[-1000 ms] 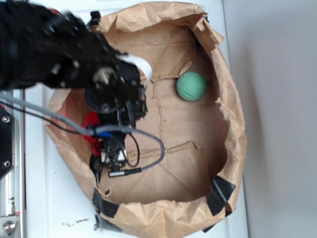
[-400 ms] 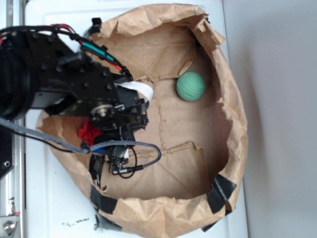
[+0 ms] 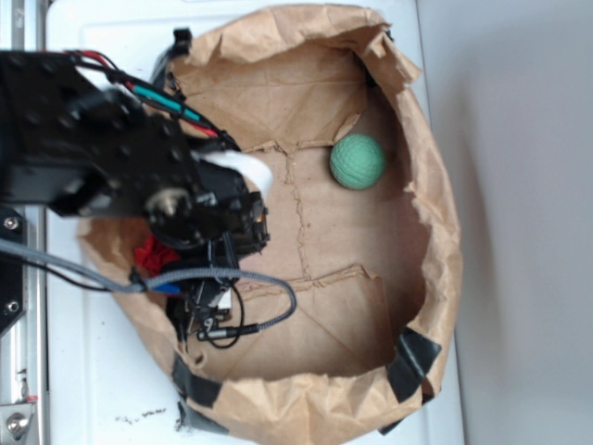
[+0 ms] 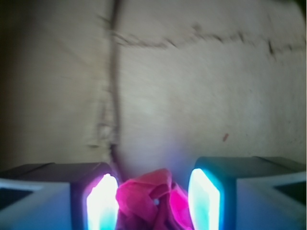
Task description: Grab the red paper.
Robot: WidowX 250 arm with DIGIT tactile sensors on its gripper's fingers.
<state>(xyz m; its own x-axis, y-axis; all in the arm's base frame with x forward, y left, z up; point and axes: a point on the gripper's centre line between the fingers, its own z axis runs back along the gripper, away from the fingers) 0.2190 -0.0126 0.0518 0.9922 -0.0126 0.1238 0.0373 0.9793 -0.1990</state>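
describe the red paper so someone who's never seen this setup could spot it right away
Look inside the brown paper bag with its rolled-down rim, at its left side under the black robot arm. The red paper is a bright crumpled wad between the gripper fingers, unlike the textured round green ball across the bag.

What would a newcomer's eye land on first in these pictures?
Probably the bulky black robot arm covering the left side of the crinkled brown paper bag, then the round green ball alone near the bag's far wall. In the wrist view, the crumpled red paper sits between the glowing fingers of the pincer.
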